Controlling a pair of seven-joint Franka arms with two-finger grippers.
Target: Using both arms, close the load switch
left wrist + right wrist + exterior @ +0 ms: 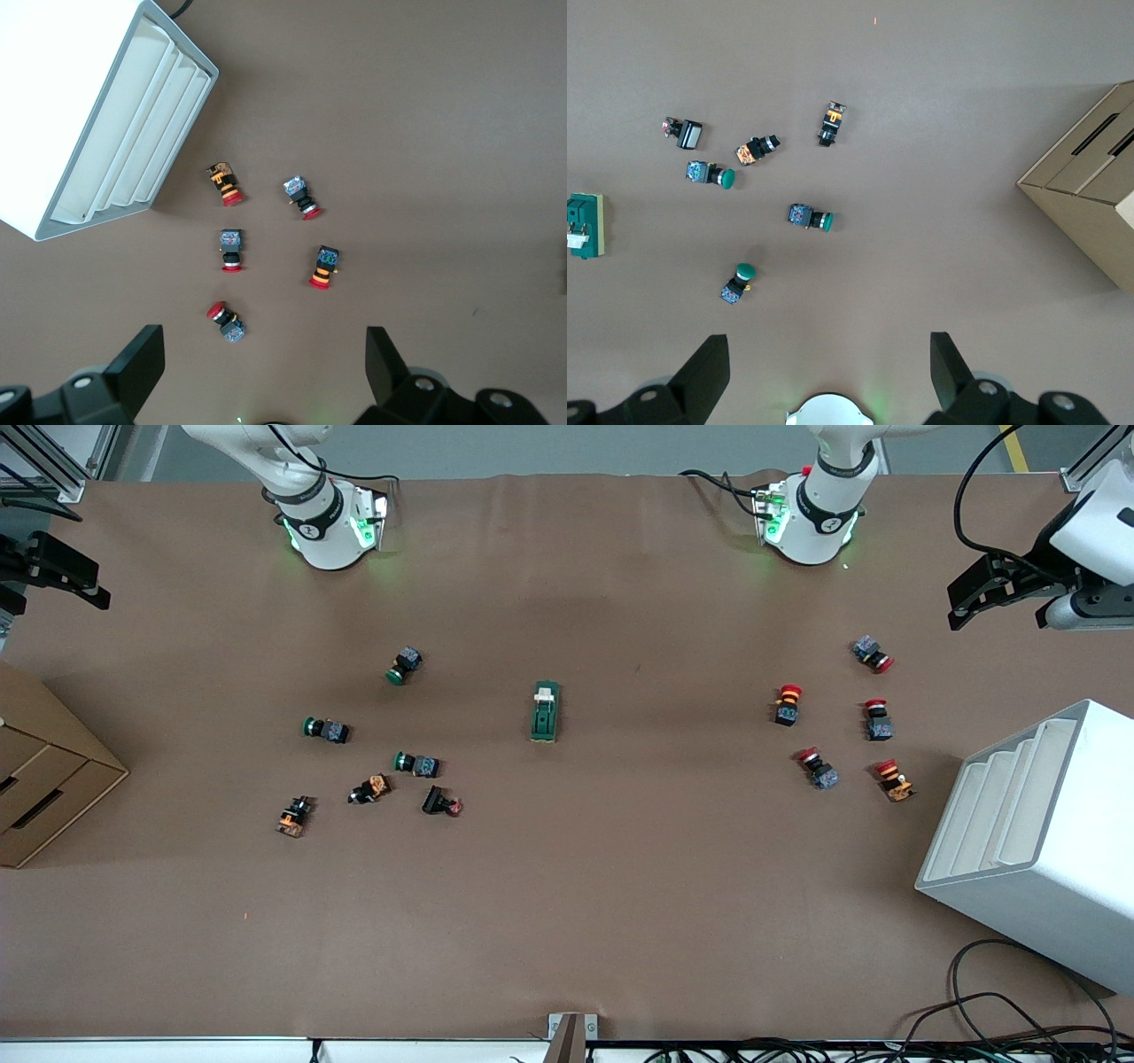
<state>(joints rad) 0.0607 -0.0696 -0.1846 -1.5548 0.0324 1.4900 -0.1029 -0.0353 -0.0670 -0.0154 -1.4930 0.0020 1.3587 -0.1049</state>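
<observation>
The load switch [545, 713], a dark green oblong block with a cream-white lever piece at its end toward the robots, lies on the brown table midway between the two arms. It also shows at the edge of the right wrist view [586, 226]. My left gripper [961, 602] hangs open and empty in the air at the left arm's end of the table, over bare table, with nothing between its fingers [142, 363]. My right gripper [62, 598] hangs open and empty at the right arm's end, its fingers [709, 372] wide apart over bare table near its own base.
Several red-capped push buttons [788, 704] lie toward the left arm's end, beside a white slotted bin [1045, 841]. Several green-capped and black push buttons [403, 666] lie toward the right arm's end, near a cardboard box [44, 779]. Cables [1001, 1019] run along the front edge.
</observation>
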